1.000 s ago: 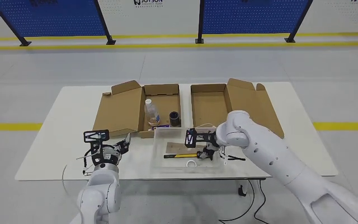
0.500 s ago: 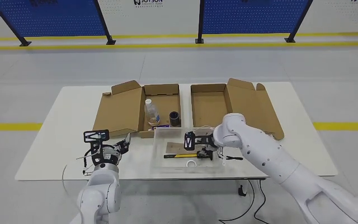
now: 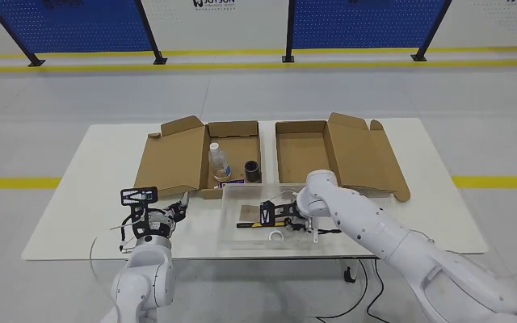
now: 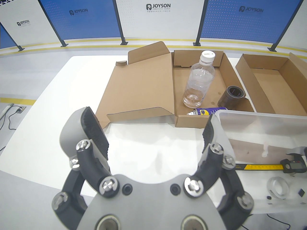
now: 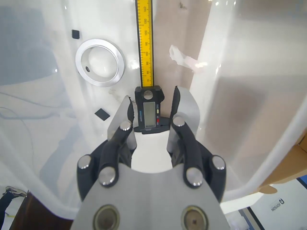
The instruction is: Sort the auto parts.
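Observation:
A digital caliper (image 5: 145, 37) with a yellow scale lies in the clear plastic bin (image 3: 226, 202), next to a silver ring (image 5: 100, 62). My right gripper (image 5: 152, 98) is down inside the bin, open, one finger on each side of the caliper's black display head with small gaps. In the top view the right gripper (image 3: 271, 215) sits over the bin's middle, with the caliper (image 3: 249, 224) and ring (image 3: 276, 236) beside it. My left gripper (image 4: 148, 118) stands open and holds nothing above the table left of the bin, at the front left in the top view (image 3: 181, 205).
The left cardboard box (image 4: 178, 72) holds a clear bottle (image 4: 198, 82), a black cylinder (image 4: 232, 96) and a spray can (image 4: 206, 111). An open cardboard box (image 3: 300, 153) stands behind the bin's right end. Two small black chips (image 5: 75, 34) lie in the bin.
My right gripper has come almost straight down around the caliper's display head. The left arm has kept still.

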